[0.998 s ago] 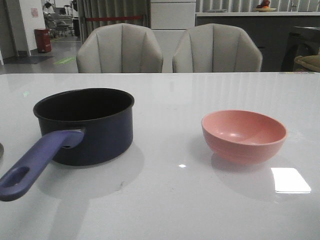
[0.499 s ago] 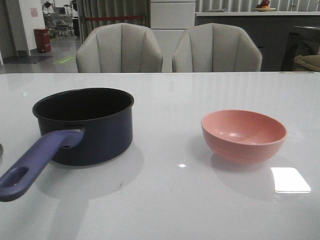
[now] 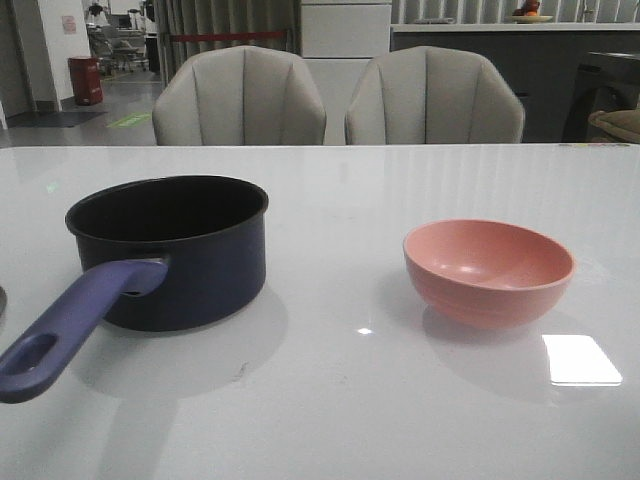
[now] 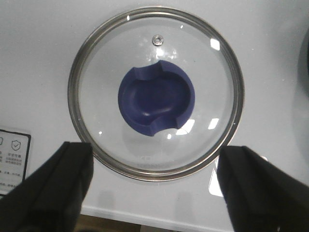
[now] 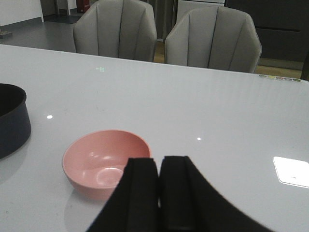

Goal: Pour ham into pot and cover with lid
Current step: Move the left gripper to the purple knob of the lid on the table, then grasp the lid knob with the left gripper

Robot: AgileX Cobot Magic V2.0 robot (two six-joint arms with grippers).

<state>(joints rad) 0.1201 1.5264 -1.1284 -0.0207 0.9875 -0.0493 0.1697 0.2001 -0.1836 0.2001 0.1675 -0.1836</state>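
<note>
The navy pot (image 3: 170,250) stands at the left of the table, its purple-blue handle (image 3: 70,325) pointing to the front left; its inside looks black. The pink bowl (image 3: 487,270) stands at the right. No ham shows in any view; the visible part of the bowl's inside (image 5: 96,159) looks bare. The glass lid (image 4: 155,92) with its purple-blue knob (image 4: 157,99) lies flat on the table. My left gripper (image 4: 155,162) is wide open above the lid, one finger off each side of the rim. My right gripper (image 5: 159,164) is shut and empty, just near the bowl. The pot's edge shows in the right wrist view (image 5: 12,121).
Two grey chairs (image 3: 240,95) (image 3: 435,95) stand behind the table's far edge. A printed label (image 4: 12,159) lies beside the lid. The table's edge (image 4: 145,217) runs close by the lid.
</note>
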